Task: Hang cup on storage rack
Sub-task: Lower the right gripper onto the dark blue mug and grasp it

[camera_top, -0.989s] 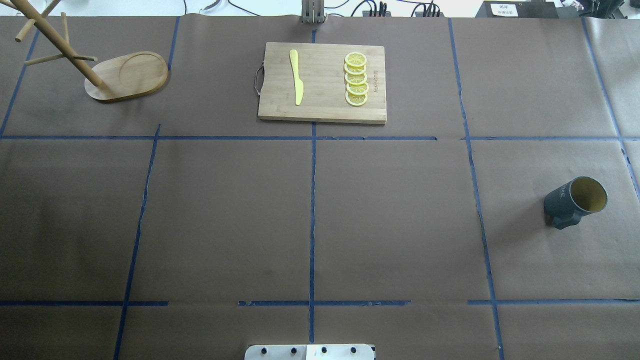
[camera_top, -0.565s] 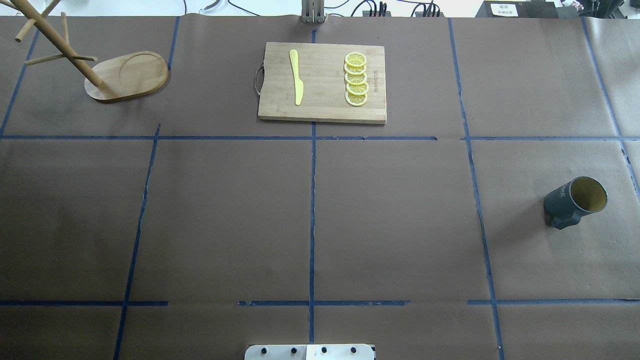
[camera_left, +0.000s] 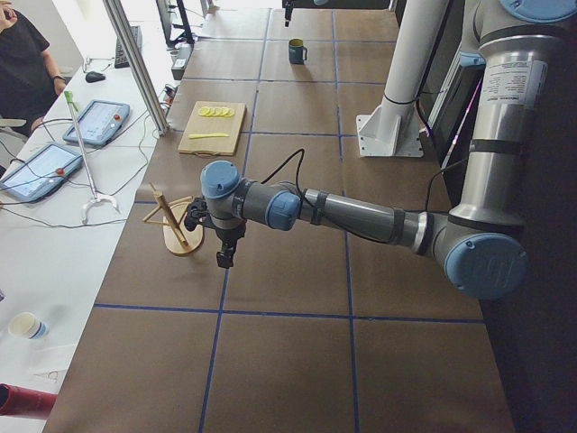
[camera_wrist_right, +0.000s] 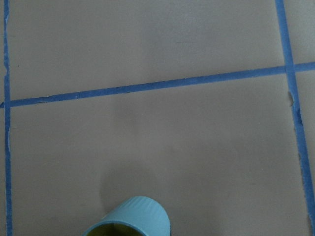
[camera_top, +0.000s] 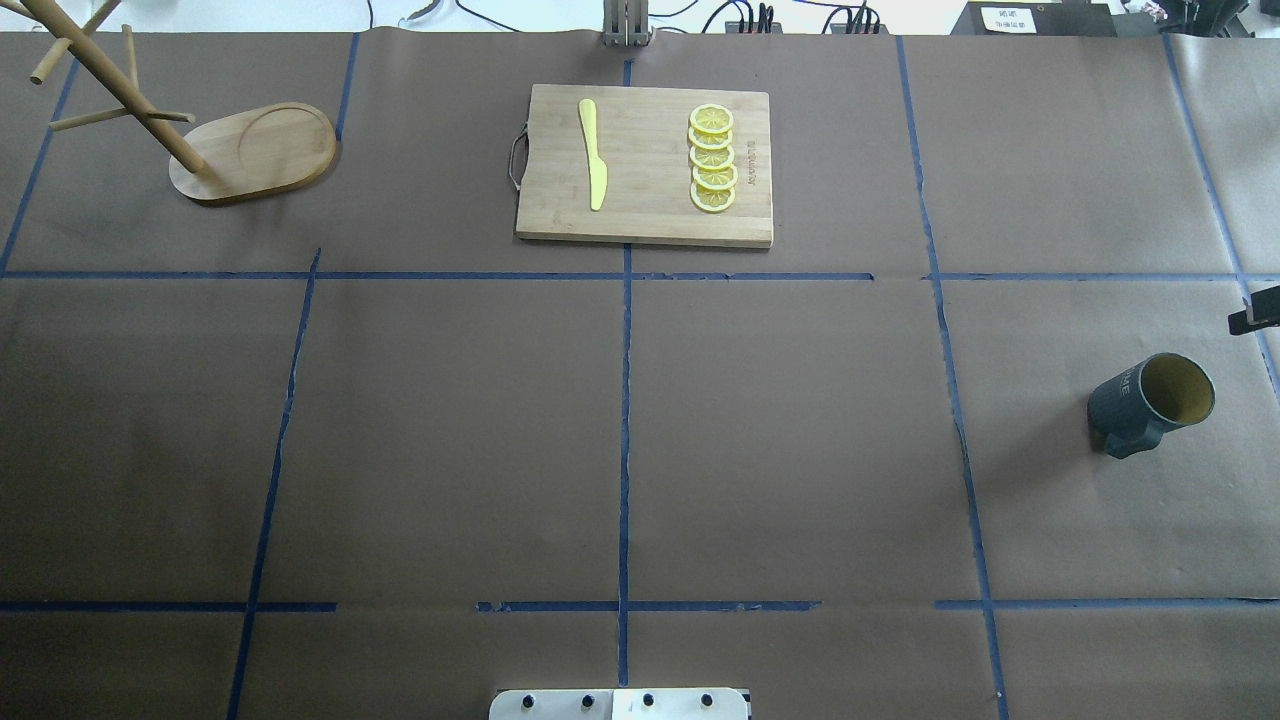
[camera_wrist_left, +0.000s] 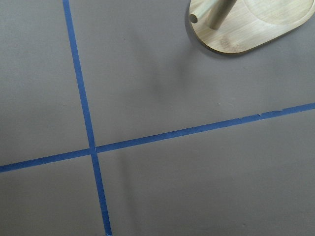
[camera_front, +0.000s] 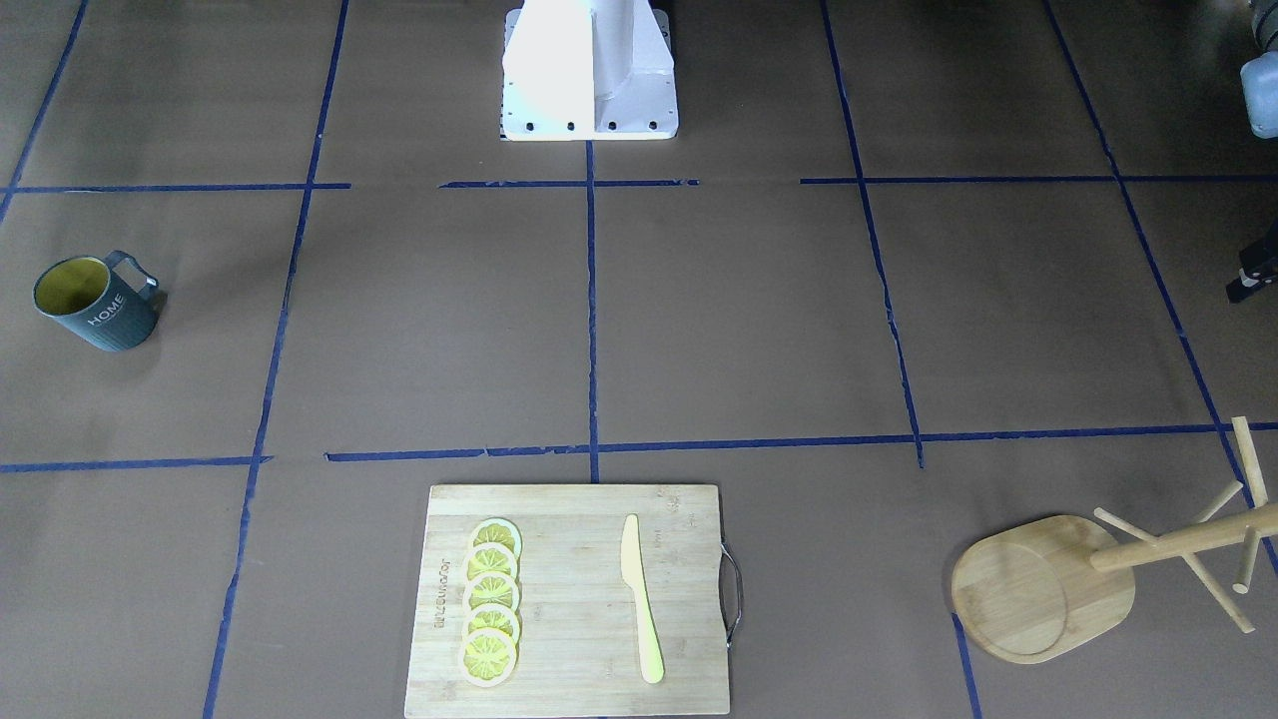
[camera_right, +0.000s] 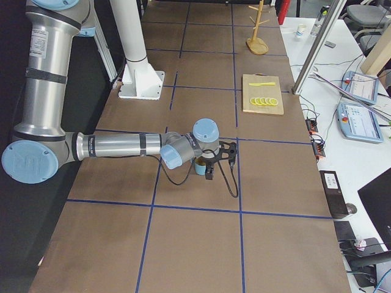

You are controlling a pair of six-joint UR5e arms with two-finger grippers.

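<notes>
The dark blue-grey cup [camera_top: 1150, 403] stands upright at the table's right side, with "HOME" lettering in the front view [camera_front: 90, 303]. The wooden storage rack [camera_top: 250, 150] stands at the far left, its pegs bare; its base shows in the left wrist view [camera_wrist_left: 246, 29]. Only a dark tip of my right gripper [camera_top: 1258, 310] shows at the right edge, apart from the cup. The cup's rim shows at the bottom of the right wrist view [camera_wrist_right: 130, 221]. My left gripper [camera_left: 225, 253] hangs beside the rack [camera_left: 180, 225]. Both grippers are open.
A rectangular cutting board [camera_top: 645, 165] at the far middle carries a yellow knife [camera_top: 593, 155] and several lemon slices [camera_top: 713, 158]. The robot's base plate [camera_top: 620, 704] is at the near edge. Blue tape lines cross the brown table.
A dark part of my right gripper has come into the overhead view at the right edge, above the cup. The cup and rack have not moved.
</notes>
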